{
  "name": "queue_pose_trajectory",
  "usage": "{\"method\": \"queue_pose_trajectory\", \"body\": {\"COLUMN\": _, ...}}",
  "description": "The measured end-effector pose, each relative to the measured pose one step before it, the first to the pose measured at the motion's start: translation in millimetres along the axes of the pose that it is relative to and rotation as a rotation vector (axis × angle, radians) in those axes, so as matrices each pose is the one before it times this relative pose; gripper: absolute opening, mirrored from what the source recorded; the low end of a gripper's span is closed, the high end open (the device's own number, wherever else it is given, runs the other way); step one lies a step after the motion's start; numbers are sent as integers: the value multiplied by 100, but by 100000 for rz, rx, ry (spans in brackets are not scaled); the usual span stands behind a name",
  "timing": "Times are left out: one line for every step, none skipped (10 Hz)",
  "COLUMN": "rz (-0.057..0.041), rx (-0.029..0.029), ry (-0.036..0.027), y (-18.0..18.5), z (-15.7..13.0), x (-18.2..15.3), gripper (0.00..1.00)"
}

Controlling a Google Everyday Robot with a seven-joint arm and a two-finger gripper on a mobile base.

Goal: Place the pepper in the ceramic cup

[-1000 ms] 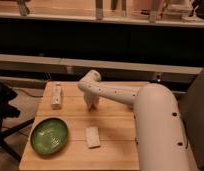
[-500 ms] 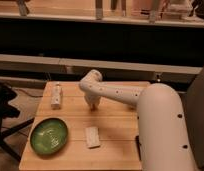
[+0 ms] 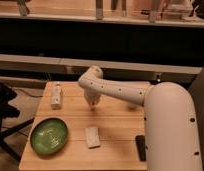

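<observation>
Camera view, closest stuff first: the robot's fat white arm [image 3: 170, 125] fills the near right corner. It blocks the right part of the wooden table [image 3: 115, 127] on the near side of the pincer. A small dark flat thing [image 3: 140, 147] lies right at the arm's edge, nearer than the pincer and off to its right as the view shows it.

The green plate [image 3: 49, 135] sits near and left of the pincer, well apart from it. A flat pale block [image 3: 92, 136] lies almost straight in front of the pincer on the near side, with bare table between them.

The pincer [image 3: 93, 104] itself points down over the middle of the table, close to the surface. It's clenched, but honestly I can't tell whether it's grasping anything.

A white carton [image 3: 56, 96] lies to its left, about level with it or a bit further back. Something black [image 3: 2, 115] stands off the table's left side.

I can't spot the pepper or the ceramic cup. If they're on the table, the arm is hiding them.

Behind the pincer there's a long pale ledge [image 3: 40, 60] and dark shelving.
</observation>
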Motion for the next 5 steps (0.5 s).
{"method": "queue_pose_trajectory", "body": {"rz": 161, "rx": 893, "ry": -633, "y": 339, "z": -567, "x": 56, "gripper": 0}}
{"method": "queue_pose_trajectory", "body": {"rz": 373, "rx": 320, "ry": 3, "y": 374, "z": -470, "x": 153, "gripper": 0}}
{"method": "queue_pose_trajectory", "body": {"rz": 898, "rx": 480, "ry": -230, "y": 384, "z": -620, "x": 144, "gripper": 0}}
{"method": "queue_pose_trajectory", "body": {"rz": 855, "rx": 321, "ry": -43, "y": 181, "z": -504, "x": 353, "gripper": 0}}
{"method": "queue_pose_trajectory", "body": {"rz": 570, "rx": 142, "ry": -265, "y": -147, "z": -94, "x": 139, "gripper": 0}}
